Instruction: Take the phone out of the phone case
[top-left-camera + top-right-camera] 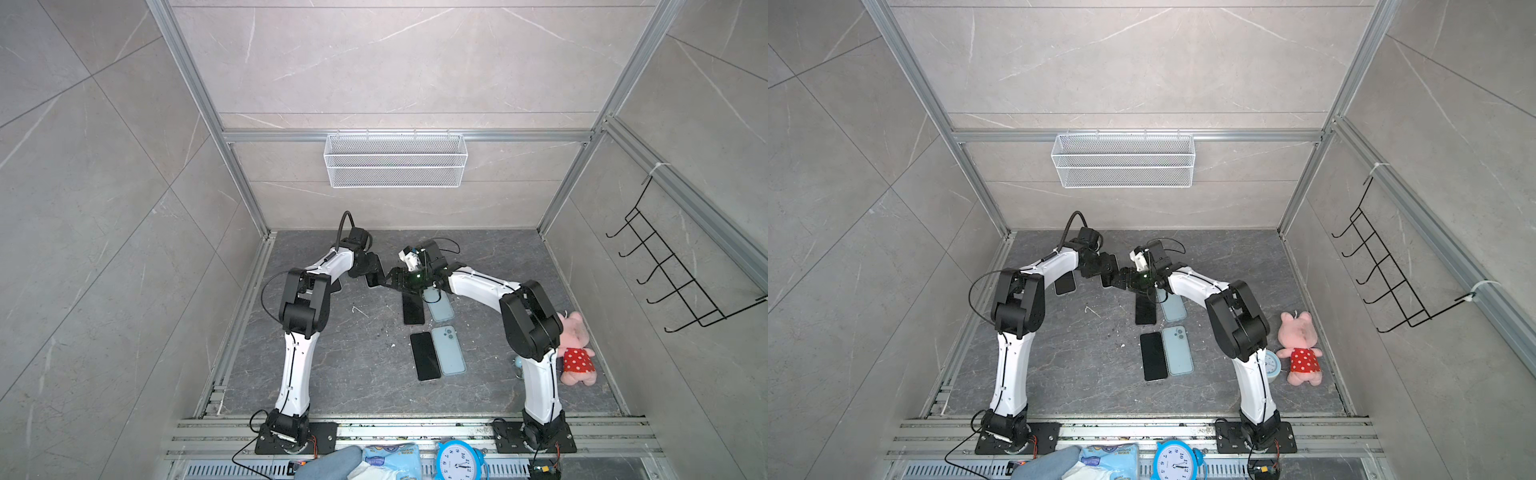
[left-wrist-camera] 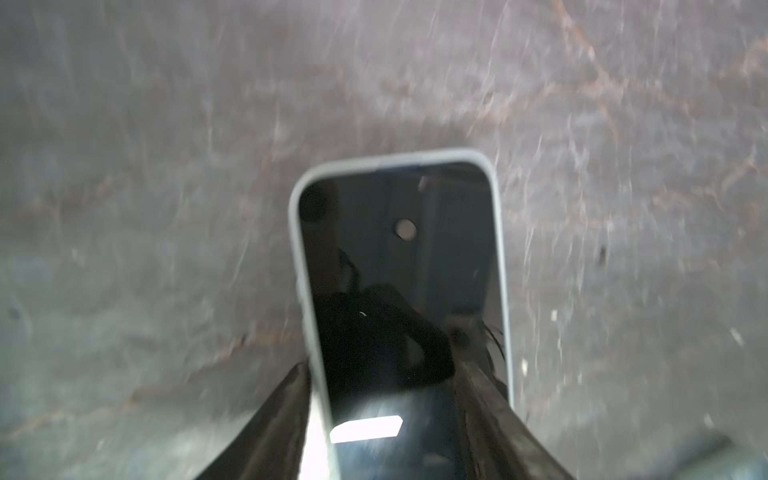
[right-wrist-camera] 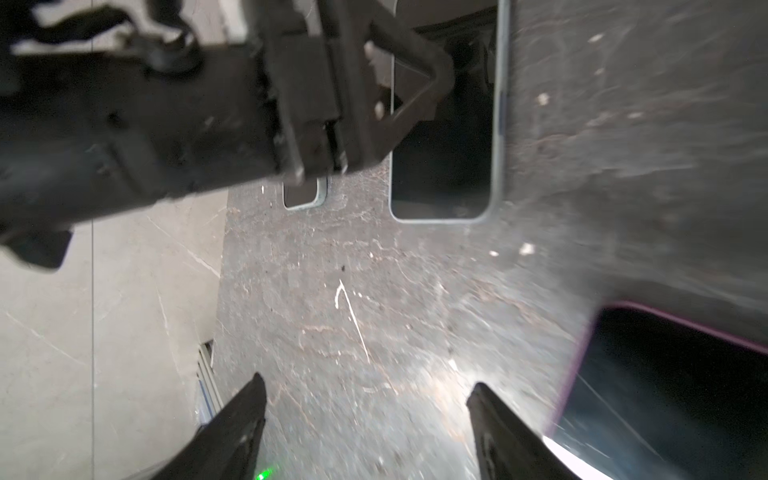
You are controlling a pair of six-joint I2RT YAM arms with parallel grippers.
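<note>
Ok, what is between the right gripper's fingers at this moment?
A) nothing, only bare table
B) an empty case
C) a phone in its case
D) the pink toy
A: in the right wrist view the right gripper stands open, only the table shows between its fingers, and the nearest phone lies outside them.

Both top views are evenly bright, edges bowed; wrist views smear with blur, glare whitening the phone screen [image 2: 399, 291].
</note>
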